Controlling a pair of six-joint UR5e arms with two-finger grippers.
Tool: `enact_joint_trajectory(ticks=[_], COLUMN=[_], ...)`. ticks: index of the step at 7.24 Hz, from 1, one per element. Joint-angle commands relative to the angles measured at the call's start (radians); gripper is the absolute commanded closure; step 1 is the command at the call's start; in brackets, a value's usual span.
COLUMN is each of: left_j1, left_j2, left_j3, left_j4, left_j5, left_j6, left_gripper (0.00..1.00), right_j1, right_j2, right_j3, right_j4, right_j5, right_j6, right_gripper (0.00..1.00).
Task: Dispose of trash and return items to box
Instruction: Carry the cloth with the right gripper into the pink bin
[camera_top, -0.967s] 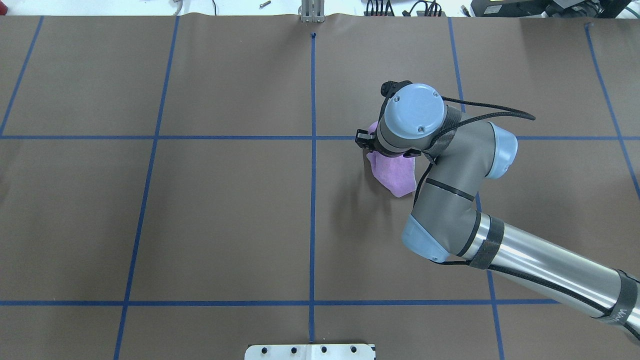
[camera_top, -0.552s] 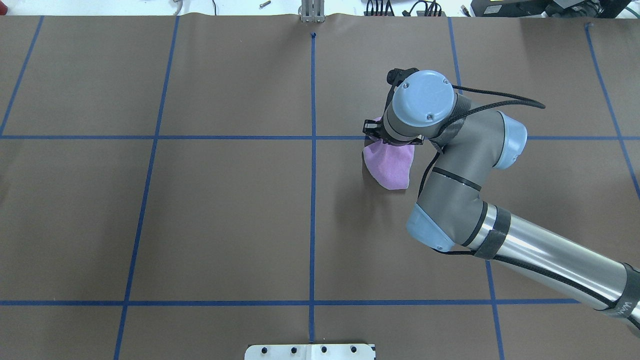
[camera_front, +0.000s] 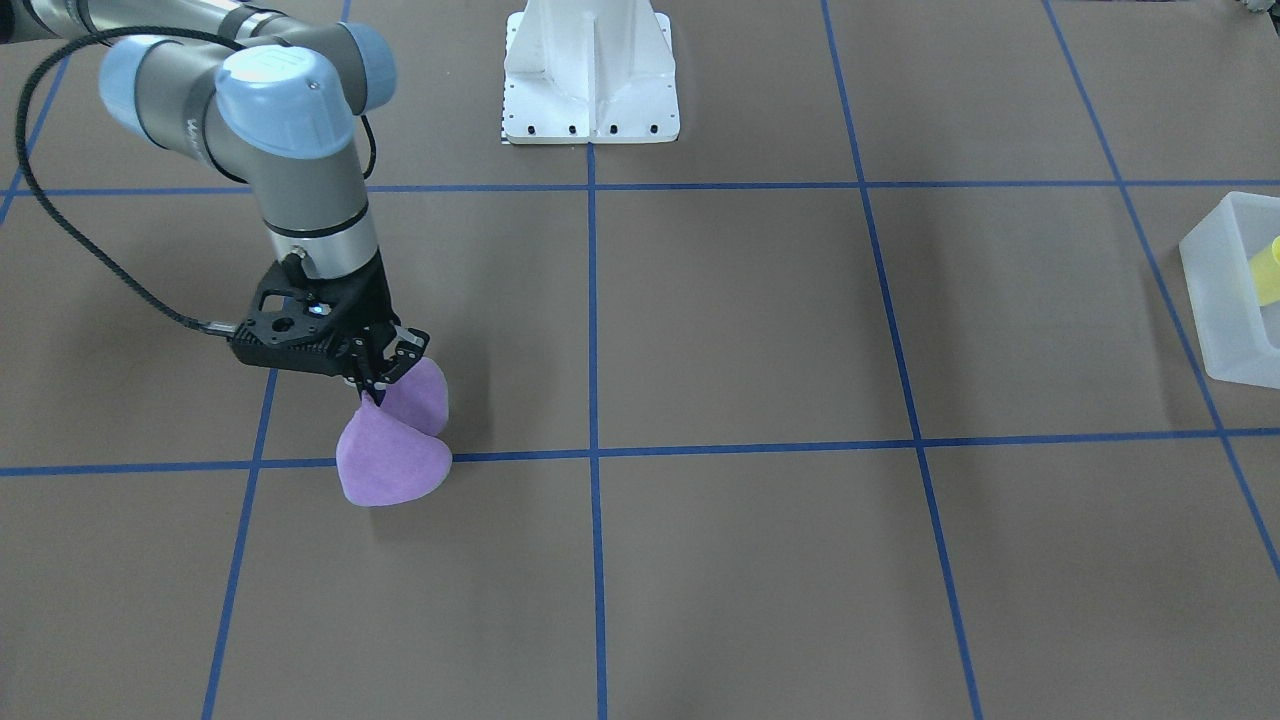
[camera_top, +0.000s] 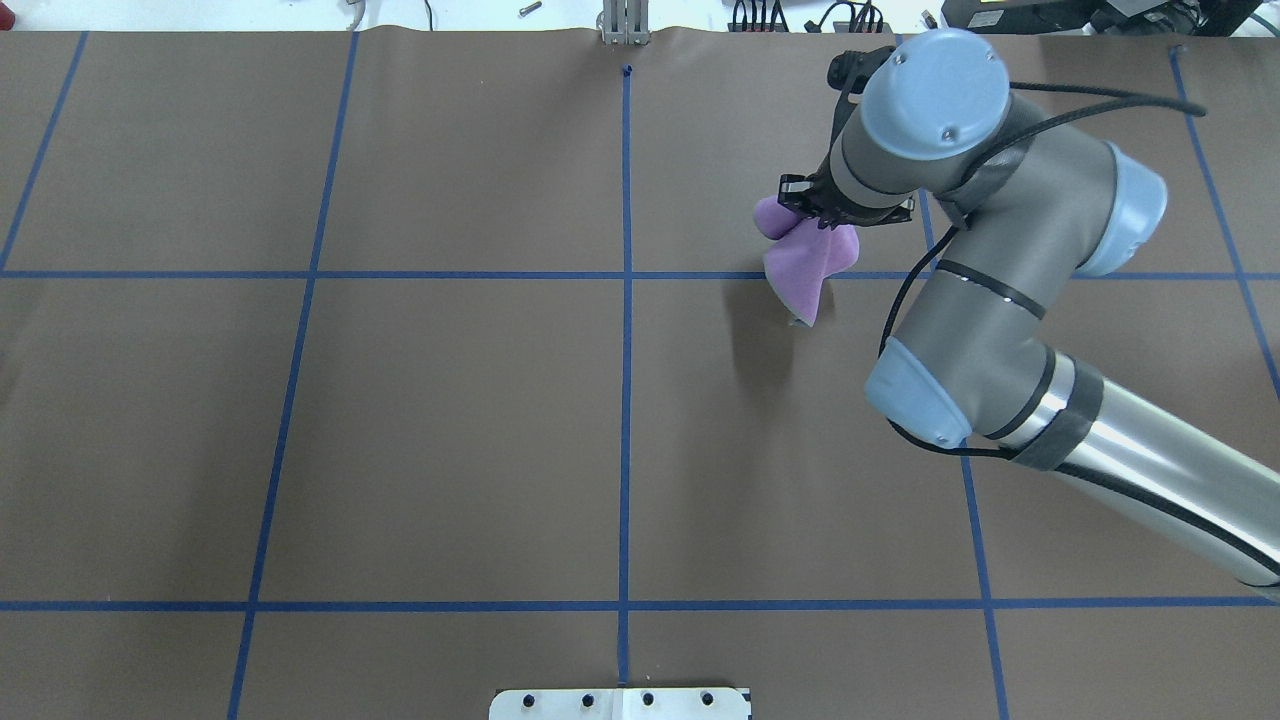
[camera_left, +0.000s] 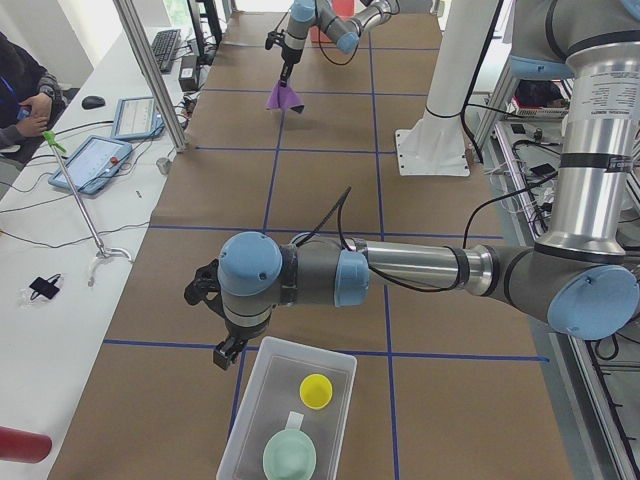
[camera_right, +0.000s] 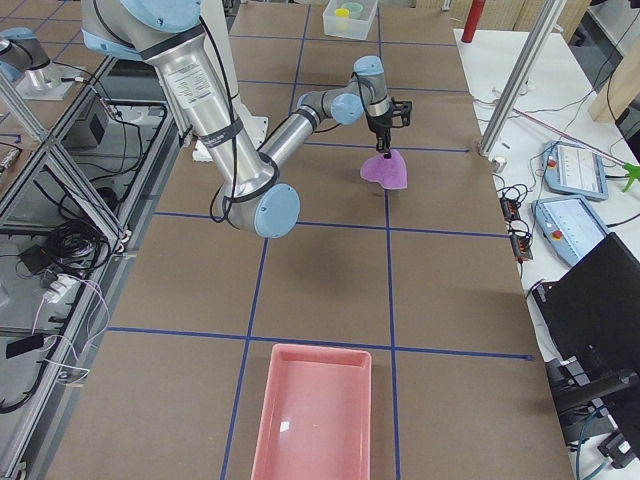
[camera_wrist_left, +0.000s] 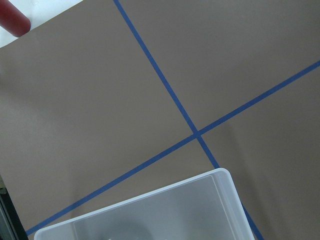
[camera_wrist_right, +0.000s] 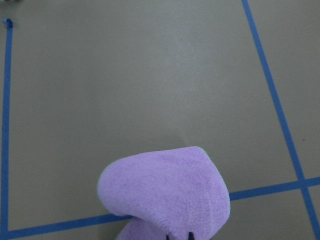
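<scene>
From across the worktop (camera_front: 750, 330), my right pincer (camera_front: 375, 388) sits out at 9 o'clock, pinching the peak of the purple cloth (camera_front: 392, 468), which hangs below it in a cone. The white pedestal (camera_front: 590, 70) stands at 12 o'clock. At 3 o'clock the box (camera_front: 1215, 300) is cut by the frame edge, the yellow cup (camera_front: 1268, 272) inside it. The left side view shows the mint bowl (camera_left: 290, 455) in there too, cup at its 1 o'clock; my left pincer (camera_left: 228, 350) hangs off the box's 11 o'clock corner, and I cannot tell whether it is spread or pressed together

Brown table (camera_top: 450, 420) — box (camera_front: 1215, 300), pink tray (camera_right: 310, 420)
</scene>
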Motion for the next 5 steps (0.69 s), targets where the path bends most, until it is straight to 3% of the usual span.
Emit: enact_joint_trajectory(ticks=[1,3,5], left_j1=[0.007,0.047,0.055], left_j2=[0.065,0.137,0.243], left_j3=[0.011,0.076,-0.024], left_j4=[-0.008,-0.026,-0.097], left_j5=[0.005,0.011,0.004], left_j6=[-0.088,-0.075,-0.262], left_gripper=[0.02,0.02,0.02], right_j1=[0.129,0.244,0.343], right_j2=[-0.122,-0.211,-0.320], right_j3=[0.132,0.175,0.215], right_j4=[-0.044,-0.047,-0.044], right_j5=[0.123,0.214,0.282], right_j6=[-0.195,-0.378,-0.570], right_gripper=[1.00,1.00,1.00])
